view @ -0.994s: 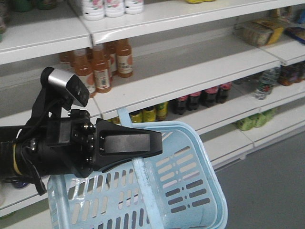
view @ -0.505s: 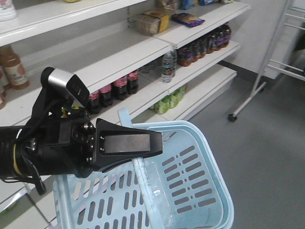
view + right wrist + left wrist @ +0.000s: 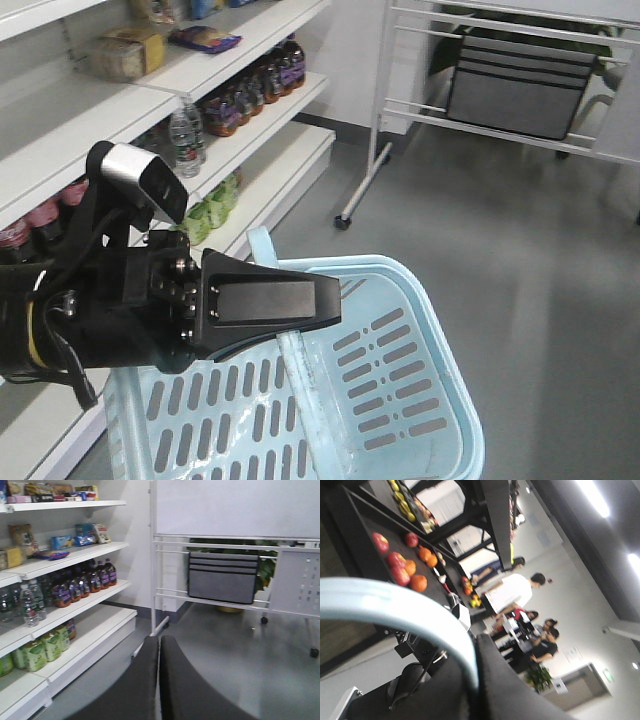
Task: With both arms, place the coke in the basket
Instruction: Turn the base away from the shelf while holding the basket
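My left pincer (image 3: 325,305) is clamped on the basket (image 3: 420,350) handle, right pincer (image 3: 159,642) closed on nothing (coke still on the shelf), so I'd carry it level underneath.

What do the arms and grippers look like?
Left gripper: matte black, wedge-shaped, with a recessed rectangular panel and small screws. A silver-grey camera sits above the wrist with black cables; a yellow band rings the arm. Right gripper: two dark curved fingers, no markings visible.

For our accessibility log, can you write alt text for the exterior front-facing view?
The black left pincer grips the handle of a light blue basket. White shop shelves of bottles run along the left; a wheeled white rack stands behind.
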You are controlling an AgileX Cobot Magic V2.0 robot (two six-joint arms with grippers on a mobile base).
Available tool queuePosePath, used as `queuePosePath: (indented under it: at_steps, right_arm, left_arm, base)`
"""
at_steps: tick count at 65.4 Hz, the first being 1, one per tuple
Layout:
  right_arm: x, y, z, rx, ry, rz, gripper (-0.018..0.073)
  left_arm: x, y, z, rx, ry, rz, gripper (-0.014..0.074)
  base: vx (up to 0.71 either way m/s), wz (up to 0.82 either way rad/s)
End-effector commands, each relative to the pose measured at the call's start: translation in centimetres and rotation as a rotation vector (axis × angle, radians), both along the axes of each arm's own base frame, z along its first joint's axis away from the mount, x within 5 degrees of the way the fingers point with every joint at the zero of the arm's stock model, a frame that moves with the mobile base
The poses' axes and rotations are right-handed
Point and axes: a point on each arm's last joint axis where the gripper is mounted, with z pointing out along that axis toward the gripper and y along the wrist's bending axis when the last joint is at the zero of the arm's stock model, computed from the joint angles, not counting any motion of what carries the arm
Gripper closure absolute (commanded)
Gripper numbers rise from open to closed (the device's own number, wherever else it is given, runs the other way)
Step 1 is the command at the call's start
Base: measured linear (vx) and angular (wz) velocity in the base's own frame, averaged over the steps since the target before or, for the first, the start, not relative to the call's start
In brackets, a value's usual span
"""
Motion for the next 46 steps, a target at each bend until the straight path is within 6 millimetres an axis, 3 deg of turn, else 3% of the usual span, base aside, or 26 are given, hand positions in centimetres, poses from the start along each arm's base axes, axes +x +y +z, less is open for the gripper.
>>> queuePosePath:
  at_steps: [1, 46]
  right_arm:
    - [-0.07, 0.12, 0.44, -0.017, -0.072, 0.011, 0.0564]
    - [-0.07, 0.12, 0.45, -0.017, -0.074, 0.011, 0.0564]
  left_arm:
    - [-1.80, 0.49, 2.89, -0.195, -0.049, -0.140, 0.0604]
    - [-1.80, 0.49, 2.89, -0.195, -0.049, -0.140, 0.0604]
  base:
    - [0.00, -0.61]
    - [0.09, -0.52]
